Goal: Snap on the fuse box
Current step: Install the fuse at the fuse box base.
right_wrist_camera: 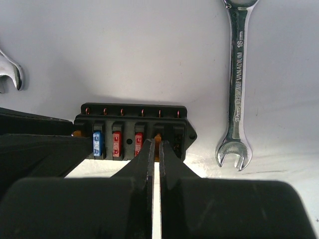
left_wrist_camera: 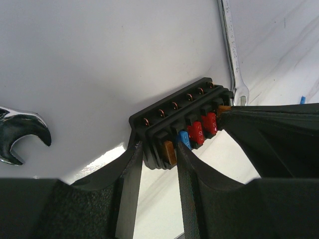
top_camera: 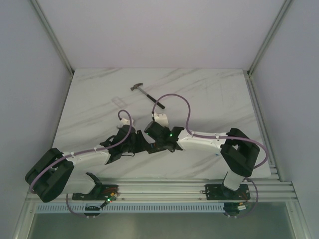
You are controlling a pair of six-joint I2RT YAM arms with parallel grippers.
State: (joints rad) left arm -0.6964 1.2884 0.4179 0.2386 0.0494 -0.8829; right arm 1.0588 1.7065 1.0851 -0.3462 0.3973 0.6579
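Fuse box (right_wrist_camera: 127,119) lies flat on the worktop (top_camera: 209,94), roughly midway btwn the left & right edges and closer to the near edge than the far one. From the top cam I can see only part of it, since both wrists crowd over that spot. L gripper (left_wrist_camera: 159,149) sits at one short end of the box. Its fingers (left_wrist_camera: 130,184) are spread about as wide as the box end and straddle it, one against the terminal-side corner and the other alongside the blue fuse (right_wrist_camera: 97,143), so it looks like a hold on the box itself. A 2nd orange fuse (left_wrist_camera: 169,152) shows in the gap btwn them. R gripper (right_wrist_camera: 154,147) comes in over the long side toward the opposite end. Its fingers are almost together, w/ only a thin slit left, and the tips are down in a slot w/ an orange fuse (left_wrist_camera: 224,107) pinched btwn them, as far as I can tell. Two red fuses (right_wrist_camera: 116,144) sit in the slots btwn the blue one and the R tips. A long wrench (right_wrist_camera: 238,84) lies just beside the box end nearest the R gripper, not touching, its open end level w/ the box. A 2nd wrench (left_wrist_camera: 20,129) shows only its open end at the frame edge, off the terminal side & well apart. Hammer (top_camera: 144,93) lies toward the far edge, a bit left of centre, clear of both arms.
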